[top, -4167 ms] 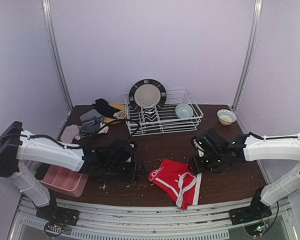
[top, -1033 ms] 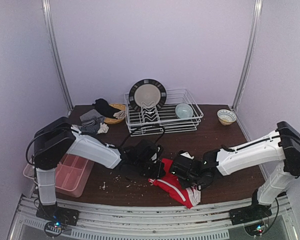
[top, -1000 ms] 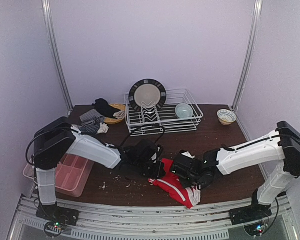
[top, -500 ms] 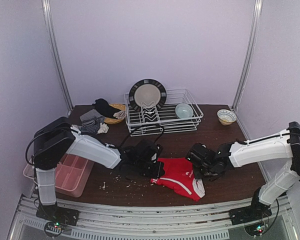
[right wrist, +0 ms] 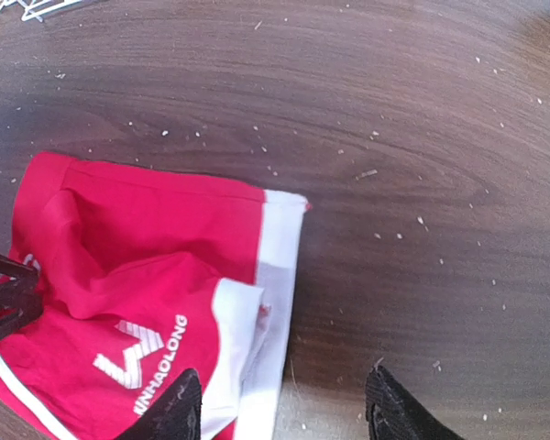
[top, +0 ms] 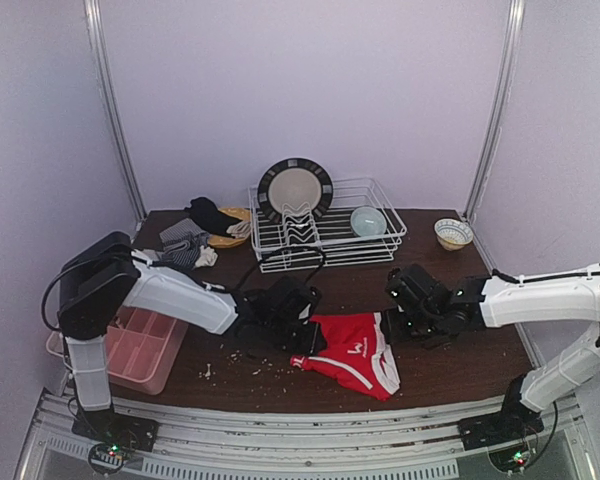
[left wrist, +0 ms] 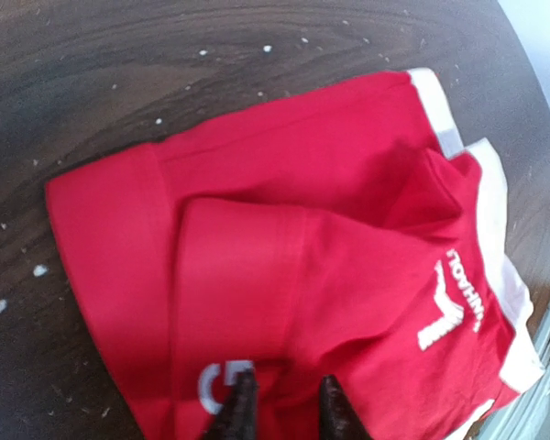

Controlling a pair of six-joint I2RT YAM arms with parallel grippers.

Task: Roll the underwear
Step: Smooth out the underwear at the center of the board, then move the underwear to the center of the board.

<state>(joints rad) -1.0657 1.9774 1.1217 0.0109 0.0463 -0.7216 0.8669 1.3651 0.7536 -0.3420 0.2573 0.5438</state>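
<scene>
Now backed off the red cloth briefs with a white waistband (top: pixel 355 345), my right fingers (right wrist: pixel 174 412) are spread wide and empty; my left fingers (left wrist: pixel 241 412) sit slightly apart on the briefs.

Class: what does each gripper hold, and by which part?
Right gripper holds nothing, jaws open. Left gripper: fingertips on an edge of the red briefs; whether pinched cannot be told.

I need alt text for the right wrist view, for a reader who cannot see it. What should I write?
Red underwear with a white waistband lies partly folded on a dark wooden table. The right gripper hangs open above the waistband side, holding nothing. The black tips of the left gripper sit at the cloth's opposite edge.
</scene>
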